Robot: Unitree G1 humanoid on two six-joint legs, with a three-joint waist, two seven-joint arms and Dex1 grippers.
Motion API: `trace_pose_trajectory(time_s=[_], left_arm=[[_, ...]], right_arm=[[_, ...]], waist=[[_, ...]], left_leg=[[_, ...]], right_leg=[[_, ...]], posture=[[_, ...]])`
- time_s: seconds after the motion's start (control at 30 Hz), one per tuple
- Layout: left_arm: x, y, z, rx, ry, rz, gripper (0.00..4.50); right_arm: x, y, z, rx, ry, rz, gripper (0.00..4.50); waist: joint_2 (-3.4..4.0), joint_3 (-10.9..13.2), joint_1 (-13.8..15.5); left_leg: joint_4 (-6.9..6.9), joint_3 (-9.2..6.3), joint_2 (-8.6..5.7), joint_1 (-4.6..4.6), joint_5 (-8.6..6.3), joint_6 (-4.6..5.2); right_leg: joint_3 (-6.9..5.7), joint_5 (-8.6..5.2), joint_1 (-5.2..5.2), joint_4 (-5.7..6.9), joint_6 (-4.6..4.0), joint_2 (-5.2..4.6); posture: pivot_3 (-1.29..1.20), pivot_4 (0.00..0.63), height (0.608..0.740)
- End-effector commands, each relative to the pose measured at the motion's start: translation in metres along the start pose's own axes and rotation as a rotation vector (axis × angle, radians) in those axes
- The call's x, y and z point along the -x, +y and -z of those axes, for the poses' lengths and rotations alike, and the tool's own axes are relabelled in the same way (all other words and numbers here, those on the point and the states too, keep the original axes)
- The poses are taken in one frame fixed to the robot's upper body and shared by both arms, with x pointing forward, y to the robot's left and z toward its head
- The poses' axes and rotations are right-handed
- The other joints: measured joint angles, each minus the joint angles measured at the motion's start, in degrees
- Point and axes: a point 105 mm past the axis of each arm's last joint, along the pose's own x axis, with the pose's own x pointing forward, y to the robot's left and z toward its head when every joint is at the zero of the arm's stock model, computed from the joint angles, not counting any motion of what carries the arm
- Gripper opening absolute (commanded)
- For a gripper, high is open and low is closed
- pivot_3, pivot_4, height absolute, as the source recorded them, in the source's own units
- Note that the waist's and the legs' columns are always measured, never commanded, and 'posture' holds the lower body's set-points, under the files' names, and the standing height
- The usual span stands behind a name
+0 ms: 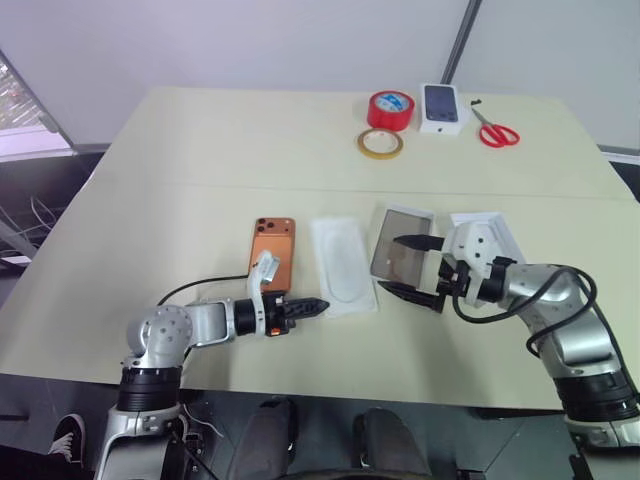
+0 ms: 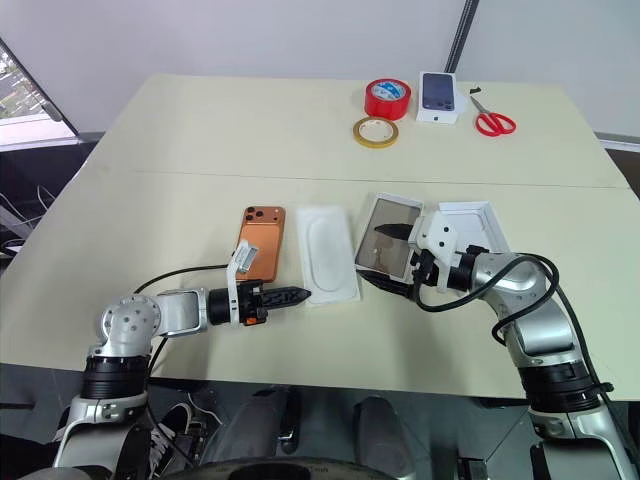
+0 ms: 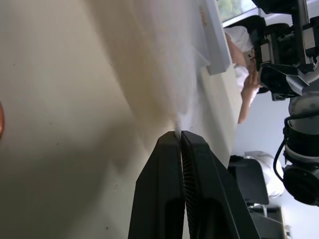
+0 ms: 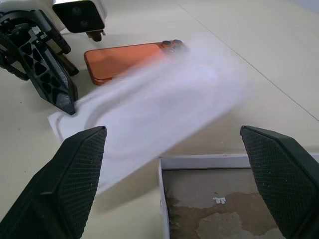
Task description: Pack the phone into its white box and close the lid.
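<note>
Phone [image 1: 272, 254] flat on desk [image 1: 200, 180], camera bump at far end; insert [image 1: 343, 265] just beside it, box [image 1: 402, 243] beyond that, lid [image 1: 484, 231] at box's far side. Left pincer [image 1: 318, 306] shut on near corner of insert, just off phone's near end; right pincer [image 1: 418, 269] wide open over box's near rim, holding nothing. Phone judged stiff, smooth, likely slippery, heavy for its size; lies too flat for a top grab; best pinched across long edges near middle, clear of lenses. Box and lid light thin card, prone to sliding and crushing.
</note>
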Motion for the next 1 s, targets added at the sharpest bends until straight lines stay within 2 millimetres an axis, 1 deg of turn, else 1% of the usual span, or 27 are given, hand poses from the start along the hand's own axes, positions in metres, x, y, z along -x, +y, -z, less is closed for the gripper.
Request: trace_pose_trajectory(time_s=[0.03,0.1,0.13,0.2,0.27,0.33,0.37,0.43,0.5,0.53,0.63,0.7,0.73,0.77,0.87,0.93,1.0], left_arm=[[0.001,0.018,0.005,0.065,0.003,-0.082,0.04],[0.005,0.012,-0.003,0.063,-0.034,-0.044,0.04],[0.01,0.008,-0.011,0.045,-0.058,-0.03,0.04],[0.018,0.001,-0.019,0.032,-0.069,0.002,0.04],[0.025,-0.001,-0.025,-0.042,-0.057,-0.027,0.04],[0.032,0.001,-0.034,-0.089,-0.062,-0.064,0.04],[0.036,0.003,-0.042,-0.094,-0.085,-0.077,0.04],[0.041,0.004,-0.051,-0.1,-0.107,-0.089,0.04],[0.045,0.001,-0.056,-0.117,-0.112,-0.086,0.0],[0.046,-0.002,-0.06,-0.113,-0.122,-0.068,0.0],[0.046,-0.005,-0.063,-0.117,-0.133,-0.06,0.0],[0.046,-0.006,-0.063,-0.12,-0.133,-0.06,0.0],[0.045,-0.006,-0.063,-0.121,-0.137,-0.059,0.0],[0.045,-0.006,-0.063,-0.122,-0.144,-0.058,0.0],[0.043,-0.009,-0.063,-0.13,-0.145,-0.052,0.0],[0.042,-0.01,-0.063,-0.131,-0.15,-0.044,0.0],[0.042,-0.011,-0.064,-0.121,-0.158,-0.035,0.0]], right_arm=[[0.001,-0.006,-0.012,0.041,-0.04,0.027,4.5],[0.002,-0.005,-0.011,0.038,-0.042,0.027,4.5],[0.003,-0.002,-0.009,0.027,-0.033,0.013,4.5],[0.005,0.003,-0.004,0.016,-0.01,-0.014,4.5],[0.003,0.007,0.005,0.049,0.039,-0.03,4.5],[-0.002,0.001,0.013,0.043,0.075,0.002,4.5],[-0.003,-0.003,0.018,0.029,0.106,0.013,4.5],[-0.005,-0.006,0.026,0.029,0.146,0.022,4.5],[-0.008,-0.009,0.028,0.014,0.152,0.027,3.96],[-0.01,-0.008,0.028,0.014,0.153,0.007,3.71],[-0.015,-0.001,0.029,0.011,0.16,-0.047,2.2],[-0.016,0.003,0.032,0.022,0.185,-0.078,1.16],[-0.016,0.004,0.034,0.033,0.196,-0.087,0.56],[-0.016,0.006,0.036,0.034,0.206,-0.097,0.11],[-0.016,0.013,0.041,0.051,0.247,-0.145,0.04],[-0.018,0.016,0.038,0.045,0.232,-0.159,0.04],[-0.022,0.015,0.028,0.047,0.184,-0.157,0.04]], waist=[[0.01,-0.01,-0.01],[0.01,-0.01,-0.02],[0.01,0.0,-0.06],[-0.02,0.02,-0.14],[-0.06,0.04,-0.34],[-0.04,0.05,-0.57],[-0.05,0.06,-0.54],[-0.05,0.06,-0.43],[-0.09,0.08,-0.31],[-0.08,0.08,-0.29],[-0.09,0.08,-0.23],[-0.09,0.08,-0.27],[-0.1,0.09,-0.29],[-0.1,0.08,-0.29],[-0.13,0.1,-0.28],[-0.13,0.1,-0.29],[-0.13,0.1,-0.29]], left_leg=[[-0.01,0.0,0.0,0.01,0.0,0.0],[-0.01,0.0,0.0,0.02,0.0,0.0],[-0.01,0.0,0.0,0.02,0.0,0.0],[-0.03,0.0,0.0,0.0,0.0,0.0],[-0.04,0.0,0.01,-0.07,0.0,0.0],[-0.07,0.0,0.03,-0.12,0.0,-0.01],[-0.08,0.0,0.03,-0.13,0.01,-0.02],[-0.06,0.01,0.03,-0.15,0.02,-0.03],[-0.06,0.0,0.03,-0.19,0.02,-0.03],[-0.06,0.0,0.03,-0.27,0.02,-0.03],[-0.06,0.0,0.03,-0.44,0.02,-0.04],[-0.06,0.0,0.03,-0.44,0.02,-0.04],[-0.05,0.0,0.03,-0.43,0.03,-0.04],[-0.04,0.0,0.03,-0.43,0.03,-0.05],[-0.03,0.0,0.03,-0.42,0.03,-0.05],[-0.04,0.0,0.03,-0.43,0.03,-0.05],[-0.04,0.0,0.03,-0.42,0.03,-0.05]], right_leg=[[0.0,0.0,0.01,0.0,0.0,0.0],[0.0,0.0,0.01,0.0,0.0,0.0],[0.0,0.0,0.01,0.0,0.0,0.0],[0.0,0.0,-0.02,0.0,0.0,0.0],[0.0,0.0,-0.12,0.01,0.0,0.02],[0.03,0.0,-0.2,0.02,0.0,0.06],[0.04,0.0,-0.21,0.02,0.0,0.07],[0.04,0.0,-0.23,0.03,0.0,0.07],[0.03,0.0,-0.24,0.01,0.0,0.06],[0.03,0.0,-0.32,0.0,0.0,0.06],[0.02,0.01,-0.49,0.01,0.01,0.06],[0.02,0.01,-0.5,0.02,0.01,0.06],[0.02,0.01,-0.49,0.03,0.01,0.06],[0.02,0.01,-0.49,0.04,0.01,0.07],[0.02,0.01,-0.49,0.05,0.01,0.07],[0.02,0.01,-0.49,0.05,0.01,0.07],[0.02,0.01,-0.49,0.05,0.01,0.09]], posture=[[0.0,0.15,0.74],[0.0,0.15,0.74],[0.0,0.15,0.74],[0.0,0.15,0.74],[0.0,0.15,0.74],[0.0,0.15,0.74],[0.0,0.15,0.74],[0.0,0.15,0.74],[0.0,0.15,0.74],[0.0,0.15,0.74],[0.0,0.15,0.74],[0.0,0.15,0.74],[0.0,0.15,0.74],[0.0,0.15,0.74],[0.0,0.15,0.74],[0.0,0.15,0.74],[0.0,0.15,0.74]])
